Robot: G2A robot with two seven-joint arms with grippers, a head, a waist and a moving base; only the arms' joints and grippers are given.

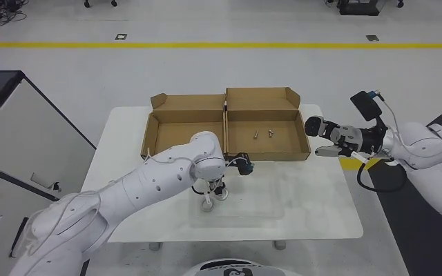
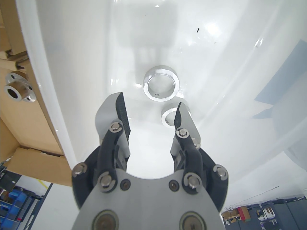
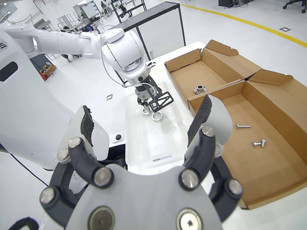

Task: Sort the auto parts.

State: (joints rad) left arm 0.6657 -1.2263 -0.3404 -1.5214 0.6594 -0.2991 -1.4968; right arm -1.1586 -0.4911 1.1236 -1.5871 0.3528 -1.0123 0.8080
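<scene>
Rings (image 2: 161, 86) beside pincer (image 2: 149, 101), box wall (image 2: 28, 125) flanking tray (image 2: 215, 72)

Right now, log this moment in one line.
left claw: open, above two shaft collars in white tray | right claw: open, beside bolt box

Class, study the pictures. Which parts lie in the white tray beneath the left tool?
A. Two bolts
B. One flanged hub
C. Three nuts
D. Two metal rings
D: two metal rings lie in the white tray under the open left tool; the bolts sit in a cardboard box.
</scene>
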